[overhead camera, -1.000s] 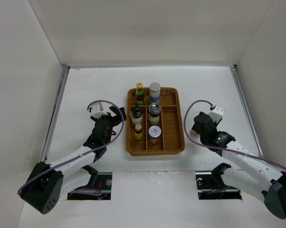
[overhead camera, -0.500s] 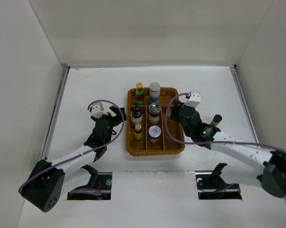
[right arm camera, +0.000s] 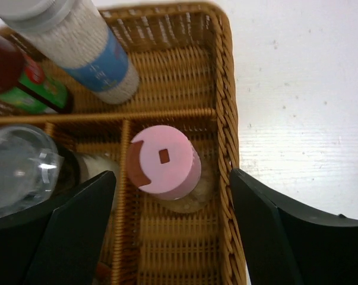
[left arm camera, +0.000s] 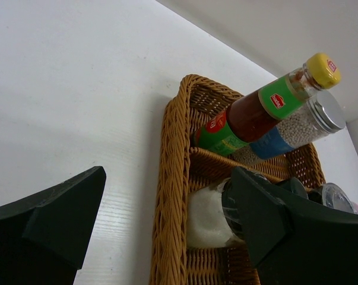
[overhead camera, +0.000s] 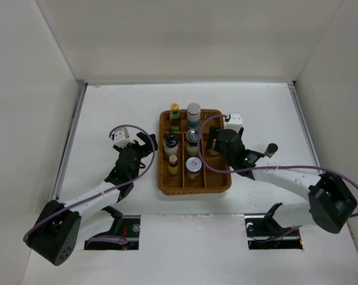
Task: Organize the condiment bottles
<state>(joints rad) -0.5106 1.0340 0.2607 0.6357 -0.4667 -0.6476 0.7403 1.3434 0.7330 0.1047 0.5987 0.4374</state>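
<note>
Two spread grippers: right gripper [right arm camera: 173, 228] straddles pink-capped jar [right arm camera: 165, 161] beside tray rim [right arm camera: 227, 119]; left gripper [left arm camera: 167, 211] seemingly outside.

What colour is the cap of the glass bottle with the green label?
Yellow cap, clearest in the left wrist view.

Tray [overhead camera: 193, 190]: central on the tabletop [overhead camera: 119, 107].
Rear compartment: rear-left bottle [overhead camera: 174, 116] and rear-right jar [overhead camera: 193, 114] side by side, the jar to the right.
Left column: mid-left bottle [overhead camera: 170, 143] behind, front-left bottle [overhead camera: 173, 164] before it.
Centre column: mid-centre jar [overhead camera: 193, 141] behind, front-centre jar [overhead camera: 193, 167] before it.
Right column: right-column jar [right arm camera: 165, 163] at the rear end, just before the cross divider [right arm camera: 167, 113]; the fingers [right arm camera: 268, 237] of the right gripper [right arm camera: 171, 176] flank it, apart from it.
Outside the tray: loose bottle [overhead camera: 270, 149] upright on the tabletop, right of the tray, apart.
</note>
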